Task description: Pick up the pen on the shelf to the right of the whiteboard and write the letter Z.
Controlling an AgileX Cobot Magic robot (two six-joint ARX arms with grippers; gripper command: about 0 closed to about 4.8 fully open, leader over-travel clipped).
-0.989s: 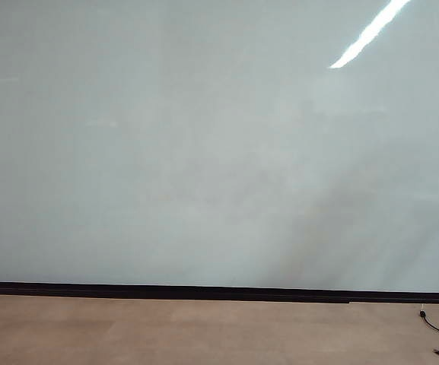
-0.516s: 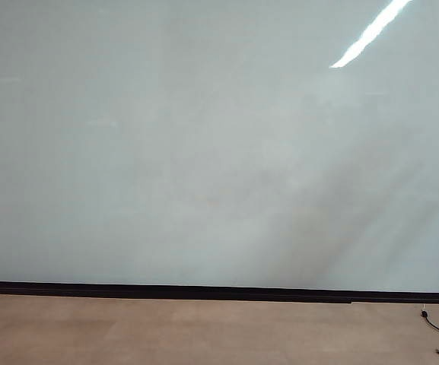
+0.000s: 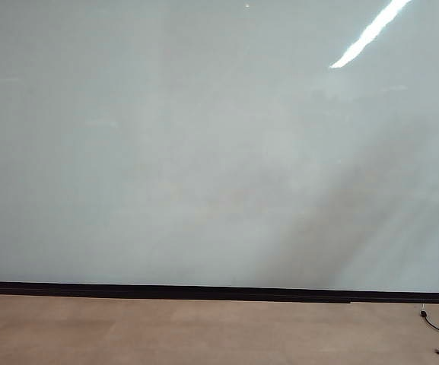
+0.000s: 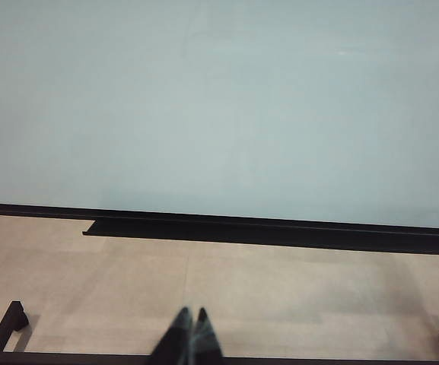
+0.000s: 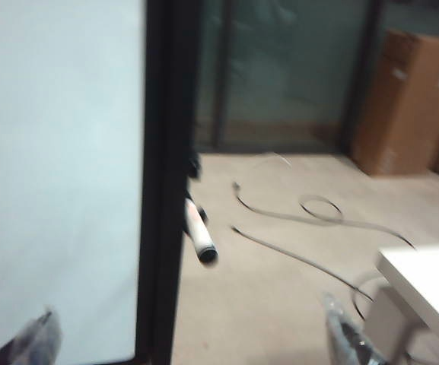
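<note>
the left gripper (image 4: 189,334) is seen with fingertips pressed together, low before the whiteboard (image 3: 204,152). the pen (image 5: 200,232) is seen jutting from the board's dark right edge. the right gripper (image 5: 196,338) is spread wide, empty, near it.

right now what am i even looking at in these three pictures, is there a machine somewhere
Yes: a robot with two arms, each ending in a two-finger pincer. The exterior view faces a big whiteboard, still blank, no letter on it, with tan floor below. The other two pictures come from cameras on the wrists. The left pincer has its tips together and holds nothing. The right pincer is wide open, also holding nothing, beside the board's dark frame, where the pen sticks out. Cables and a cardboard box lie beyond.
</note>
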